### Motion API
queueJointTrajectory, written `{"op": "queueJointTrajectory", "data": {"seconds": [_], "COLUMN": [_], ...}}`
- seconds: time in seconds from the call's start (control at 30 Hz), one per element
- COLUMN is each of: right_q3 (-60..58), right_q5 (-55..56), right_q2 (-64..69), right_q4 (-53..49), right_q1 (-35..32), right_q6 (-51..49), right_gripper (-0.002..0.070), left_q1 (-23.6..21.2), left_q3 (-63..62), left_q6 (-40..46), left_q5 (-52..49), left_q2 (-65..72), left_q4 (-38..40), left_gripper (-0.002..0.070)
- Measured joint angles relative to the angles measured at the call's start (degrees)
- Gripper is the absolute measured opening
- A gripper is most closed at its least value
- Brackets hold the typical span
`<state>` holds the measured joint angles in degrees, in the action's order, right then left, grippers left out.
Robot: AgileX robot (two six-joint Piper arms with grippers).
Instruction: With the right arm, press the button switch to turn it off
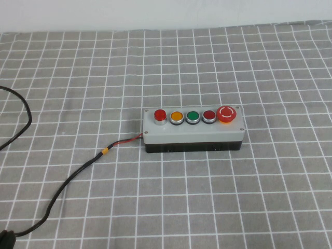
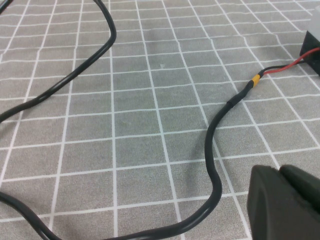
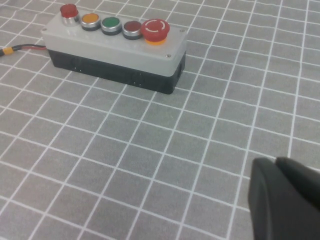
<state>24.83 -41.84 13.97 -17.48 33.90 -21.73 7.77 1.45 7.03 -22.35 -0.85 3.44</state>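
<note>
While only a dark corner of each gripper shows in its wrist view, I cannot tell how either stands: the right gripper (image 3: 287, 200) hangs above bare checked cloth (image 1: 249, 197) well apart from the button switch (image 1: 193, 129) mid-table, and the left gripper (image 2: 285, 202) hangs near the black cable (image 2: 215, 145).

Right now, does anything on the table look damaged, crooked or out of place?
Nothing stands out. The button switch sits flat and intact, its black cable trailing loosely to the robot's left. The left gripper and right gripper are both clear of it.
</note>
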Motion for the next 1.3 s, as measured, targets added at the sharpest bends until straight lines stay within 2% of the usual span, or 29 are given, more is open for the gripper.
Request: {"op": "queueJointTrajectory", "data": {"seconds": [0.17,0.47,0.63,0.9,1.3], "right_q3": [0.0,-3.7,-8.67,-20.33,-21.73], "right_q5": [0.0,1.39,7.94,16.16,17.11], "right_q2": [-0.12,-6.13,-12.66,-14.5,-14.73], "right_q4": [1.11,3.64,6.69,8.63,14.77], "right_q1": [-1.73,-18.23,-25.36,-26.95,-27.17], "right_q6": [0.0,0.0,0.0,1.44,16.23], "right_gripper": [-0.0016,-0.0016,-0.0016,-0.0016,-0.0016], "left_q1": [0.0,0.0,0.0,0.0,0.0], "left_q3": [0.0,0.0,0.0,0.0,0.0], "left_q6": [0.0,0.0,0.0,0.0,0.0], "left_q5": [0.0,0.0,0.0,0.0,0.0], "left_q2": [0.0,0.0,0.0,0.0,0.0], "left_q4": [0.0,0.0,0.0,0.0,0.0], "left_gripper": [-0.0003,-0.0003,-0.0003,-0.0003,-0.0003]}}
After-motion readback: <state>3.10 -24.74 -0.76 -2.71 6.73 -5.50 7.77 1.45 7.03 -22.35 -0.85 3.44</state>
